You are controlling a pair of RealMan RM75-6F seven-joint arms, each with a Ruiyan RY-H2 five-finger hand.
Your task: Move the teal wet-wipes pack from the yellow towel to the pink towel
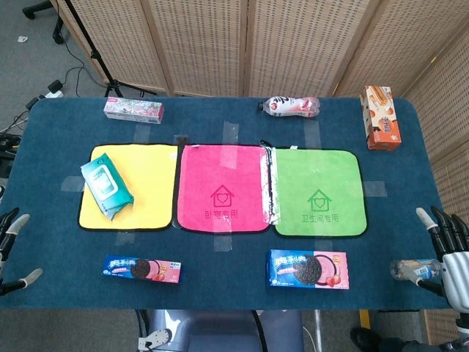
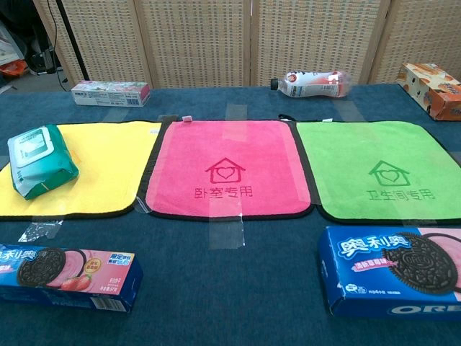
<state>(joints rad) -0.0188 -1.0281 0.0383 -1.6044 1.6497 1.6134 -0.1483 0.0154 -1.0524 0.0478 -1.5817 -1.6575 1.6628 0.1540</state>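
Note:
The teal wet-wipes pack (image 1: 107, 185) (image 2: 39, 160) lies at an angle on the left part of the yellow towel (image 1: 150, 191) (image 2: 108, 169). The pink towel (image 1: 220, 187) (image 2: 227, 166) sits just right of it with nothing on it. My left hand (image 1: 10, 246) shows only partly at the table's left edge, fingers spread and holding nothing, well below and left of the pack. My right hand (image 1: 447, 253) hovers at the front right corner, fingers apart and empty. Neither hand appears in the chest view.
A green towel (image 1: 319, 191) lies right of the pink one. At the back are a toothpaste box (image 1: 133, 110), a lying bottle (image 1: 292, 107) and an orange carton (image 1: 381, 117). Two Oreo boxes (image 1: 142, 269) (image 1: 308, 268) lie along the front edge.

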